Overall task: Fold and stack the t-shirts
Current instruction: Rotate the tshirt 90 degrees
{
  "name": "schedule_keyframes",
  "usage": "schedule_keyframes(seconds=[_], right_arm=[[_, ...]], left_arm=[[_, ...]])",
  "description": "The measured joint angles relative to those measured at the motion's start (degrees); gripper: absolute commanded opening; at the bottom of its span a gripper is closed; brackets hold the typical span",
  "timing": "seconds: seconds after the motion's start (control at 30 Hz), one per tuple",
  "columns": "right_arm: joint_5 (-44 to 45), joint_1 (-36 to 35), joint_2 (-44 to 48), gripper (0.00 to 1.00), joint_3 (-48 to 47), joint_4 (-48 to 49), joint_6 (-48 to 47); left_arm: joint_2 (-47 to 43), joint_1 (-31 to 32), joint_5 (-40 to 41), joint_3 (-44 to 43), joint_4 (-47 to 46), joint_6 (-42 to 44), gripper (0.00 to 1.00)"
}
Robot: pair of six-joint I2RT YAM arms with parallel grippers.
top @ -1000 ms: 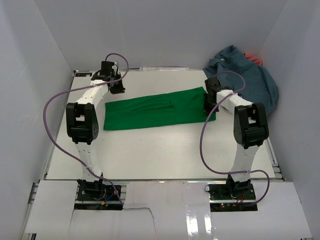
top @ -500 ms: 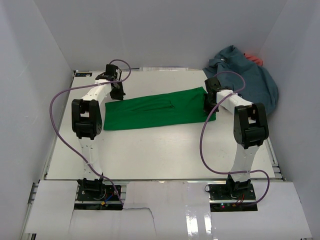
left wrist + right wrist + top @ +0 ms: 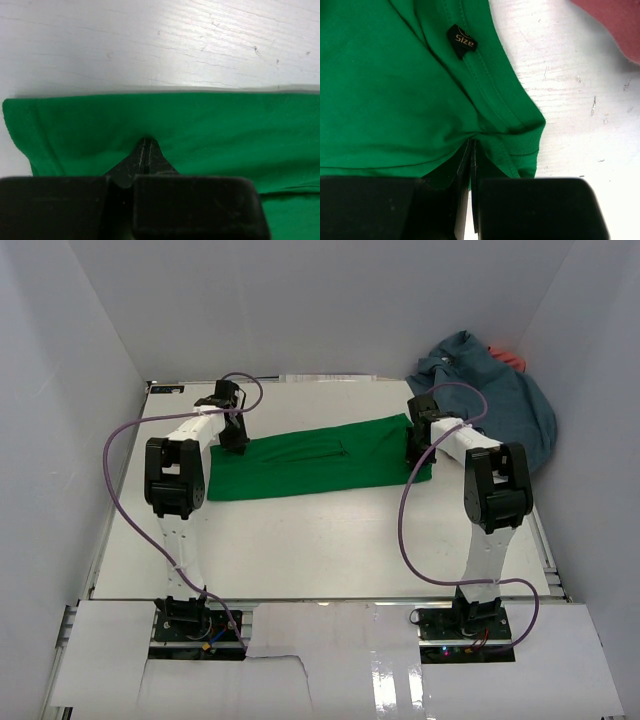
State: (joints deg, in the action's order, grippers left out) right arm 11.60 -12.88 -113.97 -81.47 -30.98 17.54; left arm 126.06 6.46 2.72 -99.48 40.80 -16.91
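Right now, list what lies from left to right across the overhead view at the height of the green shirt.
left gripper, shut on the shirt's left end → green t-shirt → right gripper, shut on its right end → blue-grey t-shirt

The coral red t-shirt (image 3: pixel 510 359) is mostly buried under the blue-grey t-shirt (image 3: pixel 500 405), a sliver showing at its one o'clock; the right wrist view crops it
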Motion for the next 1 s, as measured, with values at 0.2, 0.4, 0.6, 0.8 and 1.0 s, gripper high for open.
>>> schedule_keyframes(seconds=[0.2,0.4,0.6,0.8,1.0], right_arm=[[0.1,0.0,-2.0,0.08,-3.0,-1.5,0.0],[0.3,0.0,-5.0,0.08,-7.0,-2.3,0.0],[0.7,-0.1,-7.8,0.08,-11.6,-3.7,0.0],[0.6,-0.1,-11.5,0.08,-17.3,-4.7,0.0],[0.2,-0.1,-15.6,0.08,-23.3,-5.2,0.0]], left_arm=[[-0.2,0.2,2.2,1.1,-0.9,-1.9,0.0],[-3.7,0.3,4.8,7.2,-4.1,-4.9,0.0],[-7.1,0.2,5.4,13.0,-7.4,-7.6,0.0],[-14.6,1.3,5.1,24.1,-10.4,-10.2,0.0],[-20.4,4.3,5.4,32.0,-11.3,-12.1,0.0]])
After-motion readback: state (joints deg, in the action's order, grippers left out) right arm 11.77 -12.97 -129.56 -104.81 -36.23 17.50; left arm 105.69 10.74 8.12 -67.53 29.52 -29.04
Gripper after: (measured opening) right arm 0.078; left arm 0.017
